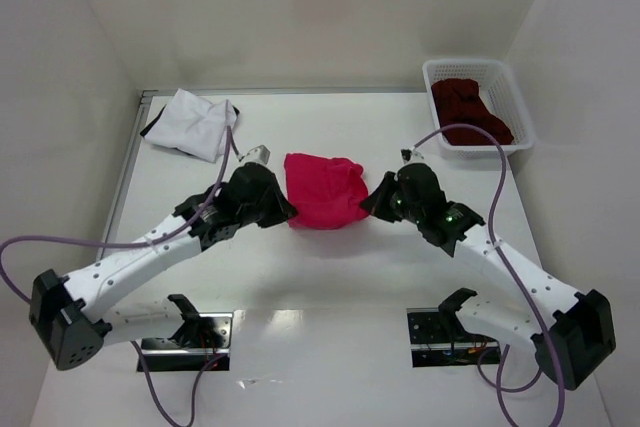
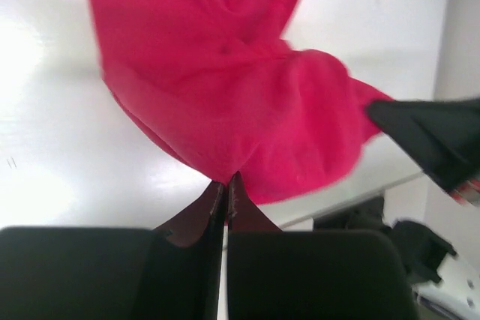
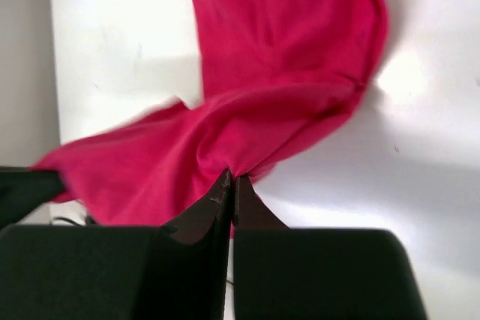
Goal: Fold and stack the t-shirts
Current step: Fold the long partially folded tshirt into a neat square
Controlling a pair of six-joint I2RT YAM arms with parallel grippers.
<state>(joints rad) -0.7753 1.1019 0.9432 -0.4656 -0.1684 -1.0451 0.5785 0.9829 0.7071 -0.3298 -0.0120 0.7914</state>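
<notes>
White table point(image 1: 330, 272) wide around red t-shirt point(image 1: 325, 192).

Overhead and close wrist views share red t-shirt point(image 1: 322, 192).

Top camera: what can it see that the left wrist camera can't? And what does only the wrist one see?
Only the top view shows the white t-shirt at the back left and the white basket at the back right with the dark maroon t-shirt inside. Only the left wrist view shows, close up, the left gripper pinched shut on a gathered edge of cloth. Both show the crimson-red t-shirt bunched on the white table, with the right gripper at its far side.
</notes>
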